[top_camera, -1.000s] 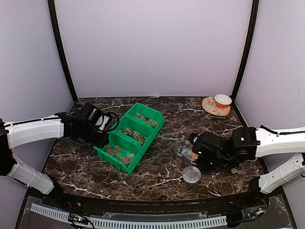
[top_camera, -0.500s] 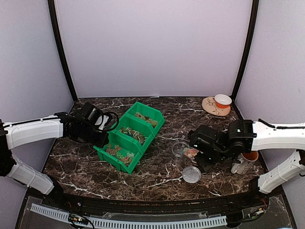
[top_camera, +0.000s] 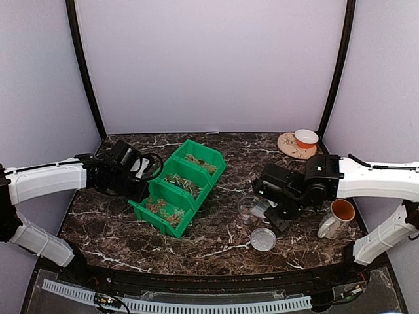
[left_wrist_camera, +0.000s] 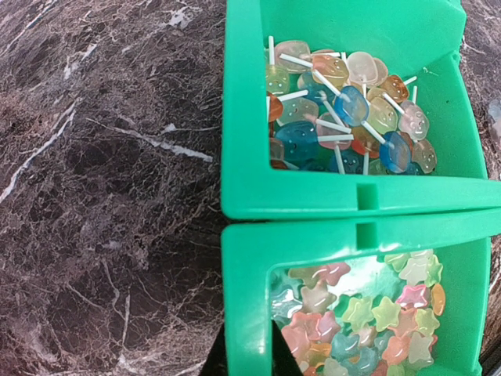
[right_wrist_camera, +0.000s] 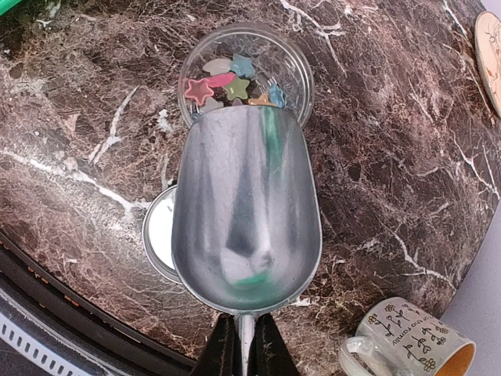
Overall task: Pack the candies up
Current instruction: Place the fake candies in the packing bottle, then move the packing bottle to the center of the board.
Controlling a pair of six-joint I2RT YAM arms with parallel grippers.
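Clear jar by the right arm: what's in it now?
A few star-shaped candies, pink, green, blue and orange, lie in the clear jar. The metal scoop covers the near part of its mouth, so anything beneath that is hidden.

Hidden under the scoop [right_wrist_camera: 245, 211]: most of the lid [right_wrist_camera: 156, 235] and the near side of the jar [right_wrist_camera: 301, 70]; cut by that view's edges: the mug [right_wrist_camera: 407, 345], the saucer [right_wrist_camera: 489, 39] and most of the right end effector [right_wrist_camera: 243, 348]. Cropped in the left wrist view: the bins [left_wrist_camera: 243, 110], right and bottom. From above, too small to tell apart: the candies [top_camera: 167, 210]; unreadable against the near bin: the jaws of the left end effector [top_camera: 139, 188].
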